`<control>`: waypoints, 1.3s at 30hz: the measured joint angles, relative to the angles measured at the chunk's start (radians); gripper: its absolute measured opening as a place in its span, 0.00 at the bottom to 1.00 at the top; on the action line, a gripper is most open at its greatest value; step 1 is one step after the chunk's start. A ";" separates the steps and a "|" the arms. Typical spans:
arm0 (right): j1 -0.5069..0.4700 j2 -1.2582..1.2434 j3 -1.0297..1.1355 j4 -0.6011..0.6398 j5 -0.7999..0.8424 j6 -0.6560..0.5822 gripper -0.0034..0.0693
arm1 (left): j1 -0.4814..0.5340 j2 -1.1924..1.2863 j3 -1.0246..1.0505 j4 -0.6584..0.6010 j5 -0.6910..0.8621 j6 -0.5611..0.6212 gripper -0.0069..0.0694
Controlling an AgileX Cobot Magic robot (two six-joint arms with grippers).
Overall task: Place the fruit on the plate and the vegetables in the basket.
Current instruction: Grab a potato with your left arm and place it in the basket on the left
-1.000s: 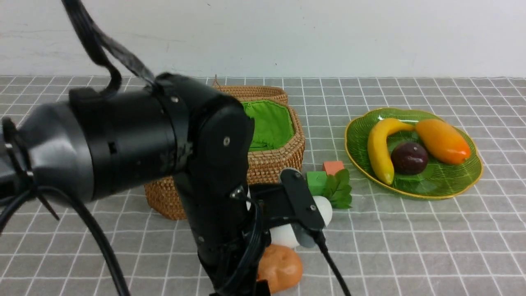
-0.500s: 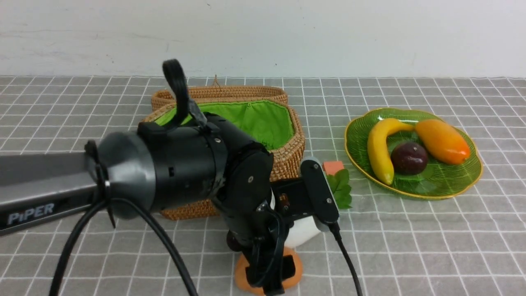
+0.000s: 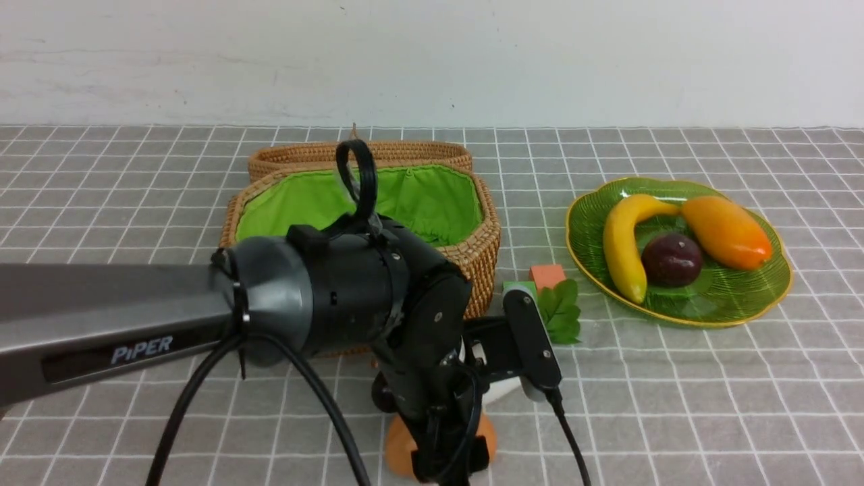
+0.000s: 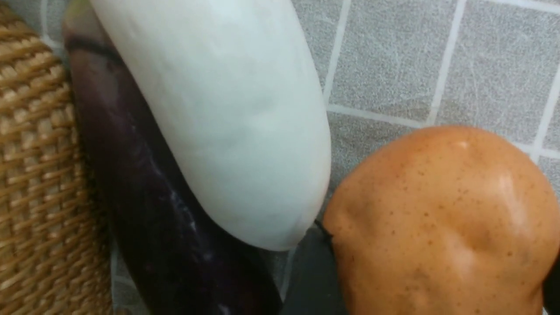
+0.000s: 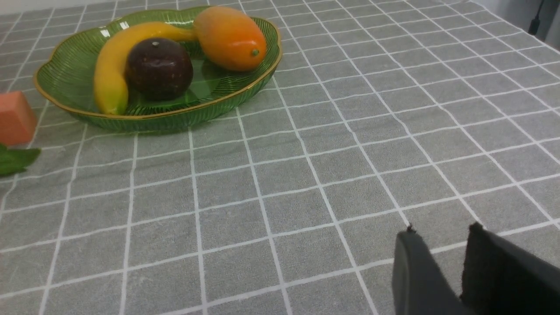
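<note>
Half done, roughly: stood at the potato (image 4: 437, 227) pickup. Straddled it with wide left fingers (image 4: 306, 284) on the near bench (image 4: 393, 65), beside radish (image 4: 227, 122) and eggplant (image 4: 144, 210). Held right fingers (image 5: 413, 275) narrow, empty. Needed closing, lifting into basket (image 3: 482, 246).

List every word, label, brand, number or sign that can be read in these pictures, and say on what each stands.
"PiPER": white letters on the grey link of the left arm, front view.
Nothing else can be read: no other lettering, number or sign shows in any view.
</note>
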 joint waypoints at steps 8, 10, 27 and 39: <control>0.000 0.000 0.000 0.000 0.000 0.000 0.30 | 0.000 -0.019 -0.048 -0.050 0.253 0.013 0.84; 0.000 0.000 0.000 0.000 0.000 0.000 0.30 | 0.005 -0.042 -0.067 -0.075 0.287 0.030 0.84; 0.000 0.000 0.000 0.000 0.000 0.000 0.34 | 0.424 -0.146 -0.270 -0.490 -0.224 -0.024 0.84; 0.000 0.000 0.000 0.000 0.000 0.000 0.36 | 0.431 0.054 -0.270 -0.420 -0.326 -0.101 0.84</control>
